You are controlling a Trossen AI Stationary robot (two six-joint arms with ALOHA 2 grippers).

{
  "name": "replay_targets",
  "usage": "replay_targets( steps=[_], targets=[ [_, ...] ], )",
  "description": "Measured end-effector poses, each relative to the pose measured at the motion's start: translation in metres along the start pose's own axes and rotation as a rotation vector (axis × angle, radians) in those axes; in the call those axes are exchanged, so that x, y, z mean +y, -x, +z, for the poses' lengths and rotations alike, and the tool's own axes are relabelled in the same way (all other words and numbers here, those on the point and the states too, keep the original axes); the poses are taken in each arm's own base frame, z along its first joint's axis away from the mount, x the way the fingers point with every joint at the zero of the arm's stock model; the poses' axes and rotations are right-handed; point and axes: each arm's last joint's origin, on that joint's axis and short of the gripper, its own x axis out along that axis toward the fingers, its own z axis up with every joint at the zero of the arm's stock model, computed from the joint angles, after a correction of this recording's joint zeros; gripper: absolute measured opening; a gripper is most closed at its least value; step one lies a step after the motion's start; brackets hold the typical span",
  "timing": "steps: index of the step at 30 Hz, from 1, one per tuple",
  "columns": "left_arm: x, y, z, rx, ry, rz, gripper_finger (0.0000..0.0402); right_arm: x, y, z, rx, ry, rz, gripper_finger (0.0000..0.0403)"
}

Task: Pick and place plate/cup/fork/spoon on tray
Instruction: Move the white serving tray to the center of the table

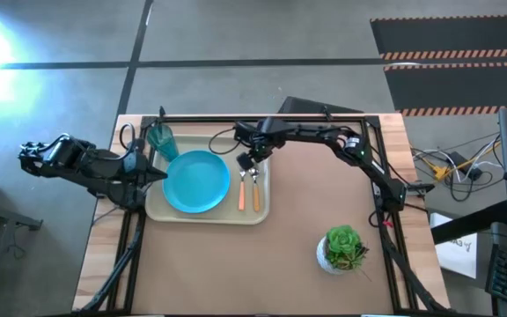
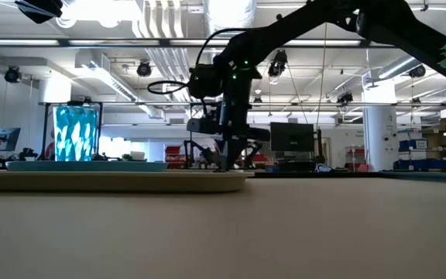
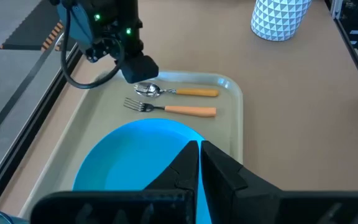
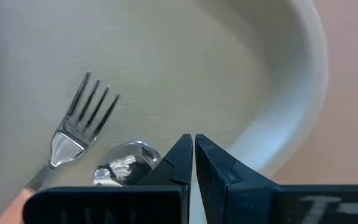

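Brown tabletop (image 1: 306, 202) is seen w/ the tray (image 1: 158, 208) set toward its far-left part. On the tray, the plate (image 1: 196, 181) is laid flat, the cup (image 1: 161, 141) is stood upright at the far-left corner, and the fork (image 1: 242, 192) and spoon (image 1: 255, 189) are laid side by side on the right part, handles toward the near edge.

R gripper (image 1: 250, 163) is held just above the utensil heads, fingers (image 4: 178, 163) pressed together, nothing clamped; the spoon bowl (image 4: 124, 163) is seen right beside the fingertips, the fork tines (image 4: 92, 106) a bit further off.

L gripper (image 3: 199, 148) is held over the plate's left edge, fingers (image 3: 182, 168) together, nothing gripped; plate is seen just beyond the tips, fork and spoon beyond that.

Potted plant (image 1: 343, 248) is stood near the table's front right, well apart from both grippers.
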Motion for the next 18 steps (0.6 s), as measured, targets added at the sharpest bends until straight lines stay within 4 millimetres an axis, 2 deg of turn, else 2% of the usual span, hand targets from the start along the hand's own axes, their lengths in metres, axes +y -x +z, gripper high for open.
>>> replay_targets(
  steps=[11,18],
  targets=[
    [0.0,0.0,0.0,0.0,0.0,0.0,0.0,-0.009,-0.019,-0.018,0.111,-0.008,-0.045,0.0008],
    [0.0,0.0,0.0,0.0,0.002,0.0,0.0,-0.015,-0.017,-0.029,0.217,0.027,-0.12,0.0008]
  ],
)
